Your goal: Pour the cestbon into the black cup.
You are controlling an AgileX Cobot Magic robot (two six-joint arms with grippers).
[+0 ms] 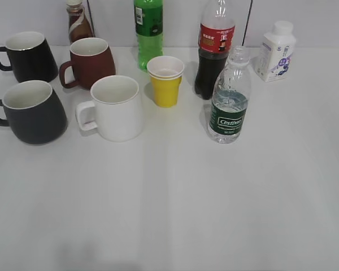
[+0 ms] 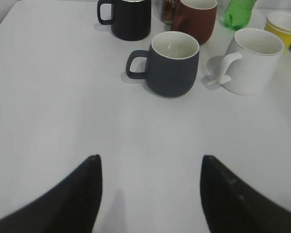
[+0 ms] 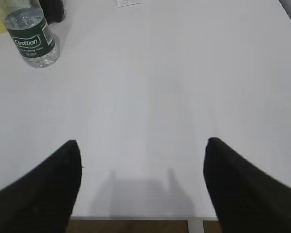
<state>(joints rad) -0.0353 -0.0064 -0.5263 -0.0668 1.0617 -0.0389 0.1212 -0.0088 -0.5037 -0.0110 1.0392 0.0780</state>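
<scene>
So the right pincer [image 3: 143,179] hangs wide and empty over bare surface [image 3: 174,87], and the cestbon [image 3: 30,36] sits ahead and off to its left, well apart, standing upright with its long axis vertical. That arm is clearly the nearer one, so I'd guess it grabs the bottle from the side. The left pincer [image 2: 150,194] is spread wide too, holding nothing, with the black cup [image 2: 170,65] straight ahead, handle pointing left. Bottle and cup sit well apart, a white mug [image 1: 117,107] and yellow paper cup [image 1: 165,82] between them.
</scene>
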